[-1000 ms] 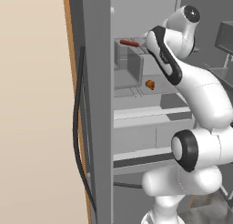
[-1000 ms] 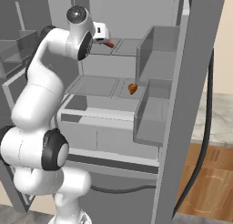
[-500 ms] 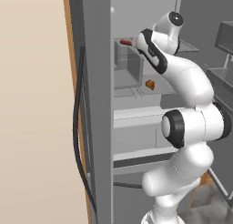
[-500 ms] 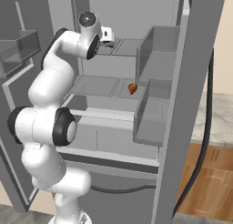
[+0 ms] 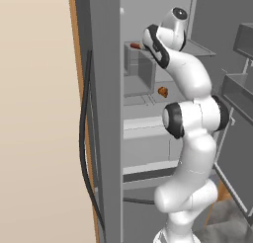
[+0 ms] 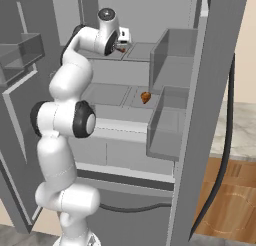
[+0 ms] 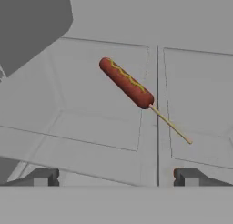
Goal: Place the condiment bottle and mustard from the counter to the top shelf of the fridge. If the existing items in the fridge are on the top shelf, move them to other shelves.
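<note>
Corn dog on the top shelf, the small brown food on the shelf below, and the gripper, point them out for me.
corn dog (image 7: 126,83), hand view, middle of its sausage part.
small brown food (image 6: 145,97), right base view, its centre.
gripper (image 7: 113,177), hand view, midway between the fingertips.

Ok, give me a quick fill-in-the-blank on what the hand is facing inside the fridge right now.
1. The corn dog lies on the ____ shelf of the fridge.
2. A thin wooden ____ sticks out of one end of it.
3. The fingers are ____, with nothing between them.
4. The small brown item sits one shelf ____ the corn dog.

Missing words: top; stick; open; below
</note>
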### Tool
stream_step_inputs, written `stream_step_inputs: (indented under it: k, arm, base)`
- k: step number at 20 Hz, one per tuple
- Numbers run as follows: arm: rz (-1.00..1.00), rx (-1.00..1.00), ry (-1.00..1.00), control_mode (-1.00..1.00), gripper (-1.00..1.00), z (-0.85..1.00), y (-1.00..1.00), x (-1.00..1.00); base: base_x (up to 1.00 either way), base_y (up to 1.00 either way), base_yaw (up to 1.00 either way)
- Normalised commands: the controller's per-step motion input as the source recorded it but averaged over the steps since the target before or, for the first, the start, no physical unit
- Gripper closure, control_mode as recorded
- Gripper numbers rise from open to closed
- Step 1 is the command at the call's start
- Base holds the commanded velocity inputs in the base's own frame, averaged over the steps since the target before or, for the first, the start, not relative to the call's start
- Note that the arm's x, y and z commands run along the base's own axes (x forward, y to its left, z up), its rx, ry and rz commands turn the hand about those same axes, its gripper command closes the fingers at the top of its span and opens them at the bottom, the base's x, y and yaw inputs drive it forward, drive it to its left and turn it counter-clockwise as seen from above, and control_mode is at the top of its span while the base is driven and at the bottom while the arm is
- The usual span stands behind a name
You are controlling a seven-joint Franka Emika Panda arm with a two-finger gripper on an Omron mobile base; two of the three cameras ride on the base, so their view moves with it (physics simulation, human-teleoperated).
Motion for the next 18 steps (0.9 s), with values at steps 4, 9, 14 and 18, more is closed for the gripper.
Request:
stream_step_inputs:
  k: [4, 9, 14, 18]
  arm:
    - [0.0, 0.0, 0.0, -1.0, -1.0, -0.23, -0.08, 0.57]
    - [0.0, 0.0, 0.0, -1.0, -1.0, -0.42, -0.06, 0.53]
    - [0.0, 0.0, 0.0, -1.0, -1.0, -0.35, -0.01, 0.54]
    - [0.0, 0.0, -0.01, -1.0, -1.0, -0.26, -0.02, 0.53]
  base:
    - [0.0, 0.0, 0.0]
    - [0.0, 0.0, 0.0]
    - [0.0, 0.0, 0.0]
    - [0.0, 0.0, 0.0]
